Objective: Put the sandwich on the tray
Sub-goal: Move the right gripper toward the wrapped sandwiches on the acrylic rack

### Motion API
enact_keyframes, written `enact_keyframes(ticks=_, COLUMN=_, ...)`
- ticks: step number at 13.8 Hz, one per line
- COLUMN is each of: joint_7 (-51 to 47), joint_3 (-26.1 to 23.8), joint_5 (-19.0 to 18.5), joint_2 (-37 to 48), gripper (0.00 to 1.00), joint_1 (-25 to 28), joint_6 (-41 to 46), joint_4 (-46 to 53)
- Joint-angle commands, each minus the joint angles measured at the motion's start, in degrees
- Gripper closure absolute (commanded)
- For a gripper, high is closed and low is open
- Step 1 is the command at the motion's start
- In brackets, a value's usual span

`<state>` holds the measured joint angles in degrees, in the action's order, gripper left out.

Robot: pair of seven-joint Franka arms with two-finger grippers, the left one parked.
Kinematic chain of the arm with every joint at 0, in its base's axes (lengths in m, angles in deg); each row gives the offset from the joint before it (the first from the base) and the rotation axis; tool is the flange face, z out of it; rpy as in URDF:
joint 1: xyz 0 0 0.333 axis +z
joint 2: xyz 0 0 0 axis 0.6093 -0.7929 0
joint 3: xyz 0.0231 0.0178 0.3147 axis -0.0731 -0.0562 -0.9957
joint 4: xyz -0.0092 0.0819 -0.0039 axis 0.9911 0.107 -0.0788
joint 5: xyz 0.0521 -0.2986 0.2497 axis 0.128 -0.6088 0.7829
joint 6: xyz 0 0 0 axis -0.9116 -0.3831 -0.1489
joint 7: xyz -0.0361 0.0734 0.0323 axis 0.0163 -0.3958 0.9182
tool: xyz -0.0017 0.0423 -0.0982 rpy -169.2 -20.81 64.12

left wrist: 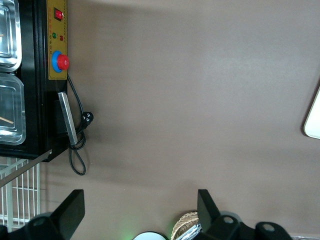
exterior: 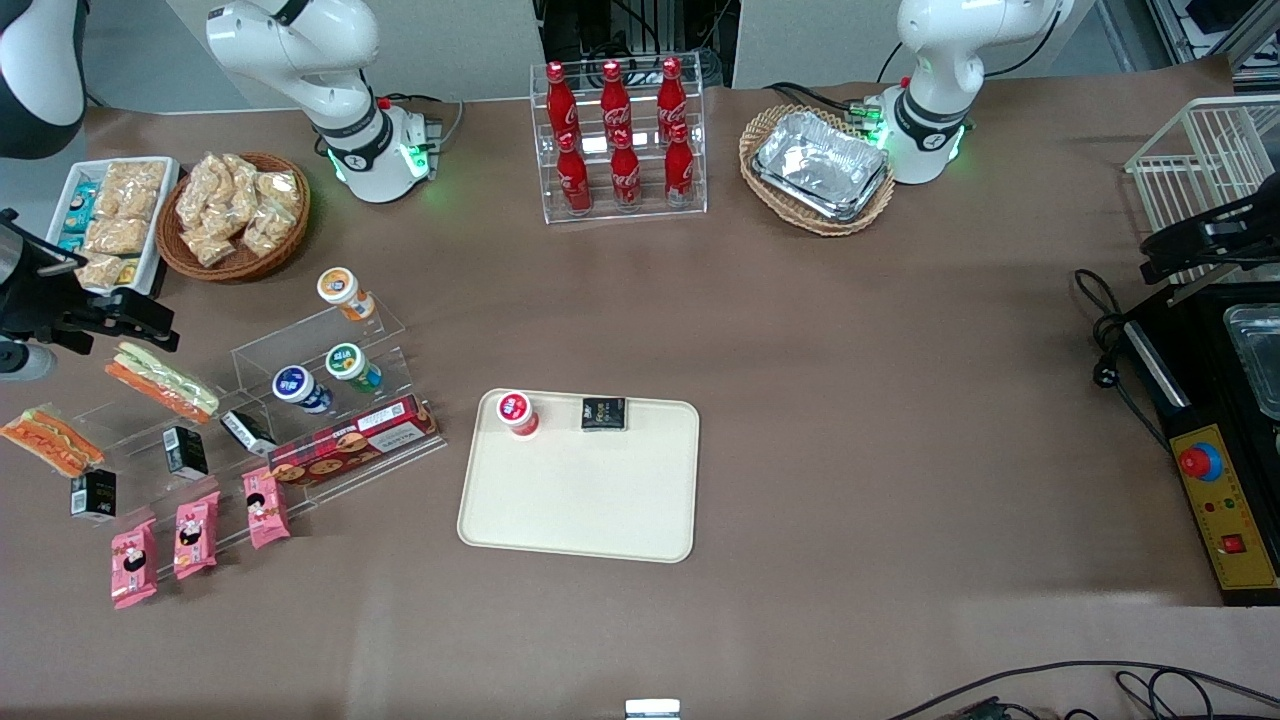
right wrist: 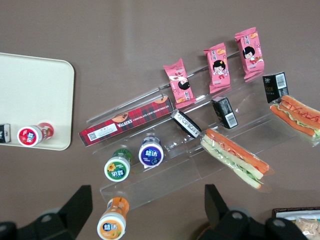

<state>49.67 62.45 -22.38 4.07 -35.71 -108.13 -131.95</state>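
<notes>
The sandwich [exterior: 50, 440] [right wrist: 297, 116], a clear-wrapped wedge with orange-red filling and a thin green stripe, lies on the clear acrylic display at the working arm's end of the table. The cream-beige tray [exterior: 580, 500] [right wrist: 30, 85] sits mid-table and carries a red-capped cup [exterior: 517, 412] and a small black packet [exterior: 604, 413]. My gripper [exterior: 150, 325] [right wrist: 147, 210] hangs open and holds nothing. It is above the table, farther from the front camera than the sandwich and well apart from it, near an orange-capped cup [right wrist: 112, 222].
A second sandwich [exterior: 160, 380] with pale green-and-cream layers lies beside the first. The acrylic steps [exterior: 330, 400] also hold cups, black packets, a tartan biscuit box [exterior: 352, 450] and pink snack packs. Snack baskets, a cola rack [exterior: 620, 140] and foil trays stand farther back.
</notes>
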Motion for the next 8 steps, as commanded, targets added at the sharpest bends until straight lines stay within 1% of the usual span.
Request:
enact_keyframes(ticks=1, joint_7=0.2, joint_3=0.0, joint_5=-1.5, joint_2=-0.7, gripper=0.0, joint_1=0.2, joint_6=0.2, joint_4=1.3)
enact_keyframes(ticks=3, joint_7=0.5, joint_3=0.1, joint_5=-1.4, joint_2=-0.7, gripper=0.0, joint_1=-0.2, joint_6=0.2, joint_4=1.3)
enact_keyframes(ticks=6, joint_7=3.4, joint_3=0.4, joint_5=-1.3, joint_2=-0.7, gripper=0.0, joint_1=-0.6, joint_6=0.2, joint_4=1.2)
enact_keyframes(ticks=7, joint_7=5.3, joint_3=1.5, joint_5=-0.9, joint_2=-0.7, gripper=0.0, joint_1=-0.7, joint_6=0.2, joint_4=1.3)
enact_keyframes(ticks=8, joint_7=9.3, joint_3=3.3, joint_5=-0.9, joint_2=-0.7, gripper=0.0, joint_1=-0.6, joint_6=0.2, joint_4=1.2)
